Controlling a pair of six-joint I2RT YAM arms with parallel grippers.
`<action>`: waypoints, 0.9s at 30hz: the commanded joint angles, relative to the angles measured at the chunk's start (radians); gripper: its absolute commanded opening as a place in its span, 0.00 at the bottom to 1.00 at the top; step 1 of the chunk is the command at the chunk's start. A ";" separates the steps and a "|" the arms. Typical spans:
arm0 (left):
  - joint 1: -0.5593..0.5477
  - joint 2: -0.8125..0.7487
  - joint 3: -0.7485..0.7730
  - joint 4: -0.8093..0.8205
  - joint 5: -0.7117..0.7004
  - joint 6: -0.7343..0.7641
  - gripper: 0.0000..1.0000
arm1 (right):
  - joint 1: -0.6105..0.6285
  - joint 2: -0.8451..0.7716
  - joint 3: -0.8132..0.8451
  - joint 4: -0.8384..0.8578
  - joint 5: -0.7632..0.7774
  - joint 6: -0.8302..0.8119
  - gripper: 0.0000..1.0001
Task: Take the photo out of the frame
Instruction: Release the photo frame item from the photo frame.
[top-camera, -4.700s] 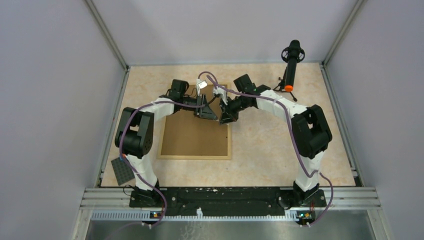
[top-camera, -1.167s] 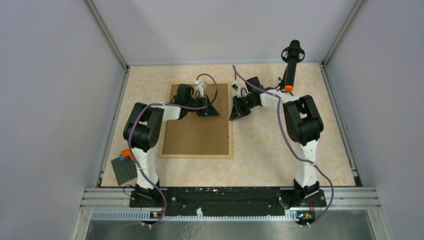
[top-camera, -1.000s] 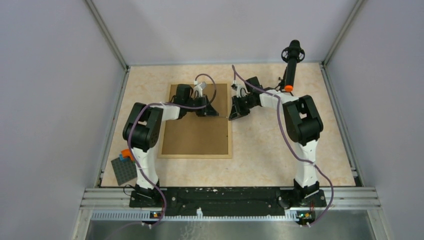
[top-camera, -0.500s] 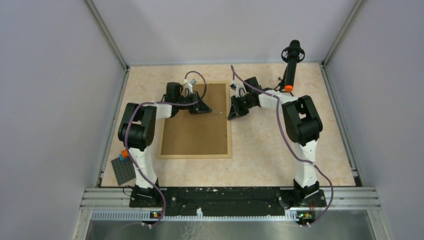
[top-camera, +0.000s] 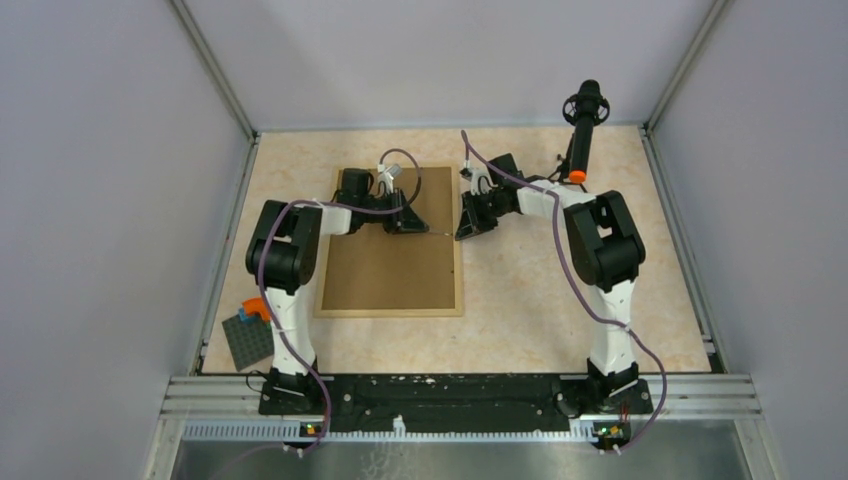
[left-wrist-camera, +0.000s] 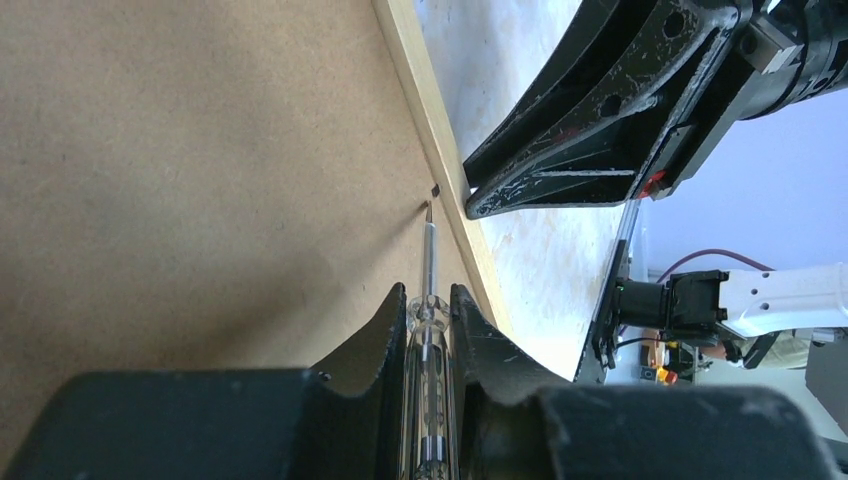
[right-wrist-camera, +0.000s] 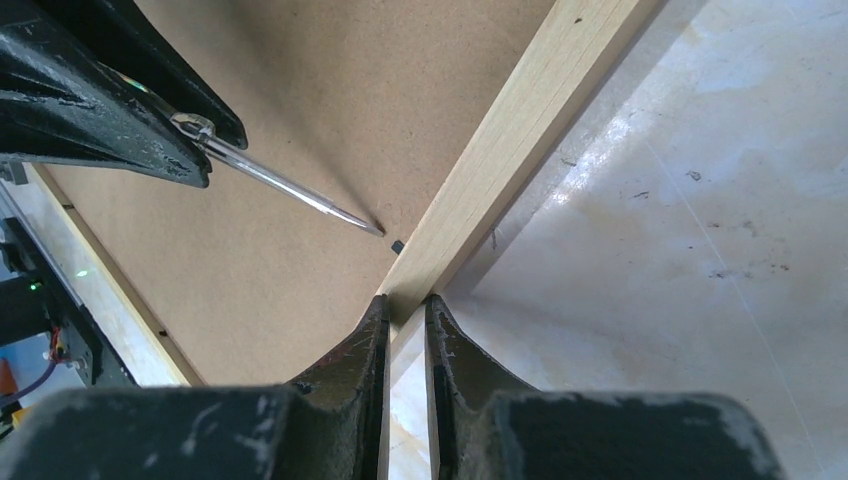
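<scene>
one black tab (left-wrist-camera: 435, 190) mid-picture by frame (right-wrist-camera: 520, 130): pry gently with screwdriver (left-wrist-camera: 428, 250) pinched in left gripper (left-wrist-camera: 428, 295); pin rail with right gripper (right-wrist-camera: 405, 303), fingers almost together.

Overhead wide — wrist close-ups, shared frame (right-wrist-camera: 510, 150)

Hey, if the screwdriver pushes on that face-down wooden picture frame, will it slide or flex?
Probably slides easily: the frame lies flat on a glossy table, though the right gripper pinching its wooden rail should steady it. The thin rails likely stay stiff; the fibreboard back may bow slightly under the screwdriver.
</scene>
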 joint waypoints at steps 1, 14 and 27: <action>-0.016 0.033 0.046 -0.007 -0.001 0.036 0.00 | 0.020 0.082 -0.028 -0.013 0.145 -0.081 0.00; -0.056 0.105 0.075 -0.090 0.008 0.092 0.00 | 0.027 0.090 -0.018 -0.004 0.135 -0.080 0.00; -0.077 0.211 0.095 -0.063 0.015 0.035 0.00 | 0.041 0.119 -0.007 0.015 0.133 -0.064 0.00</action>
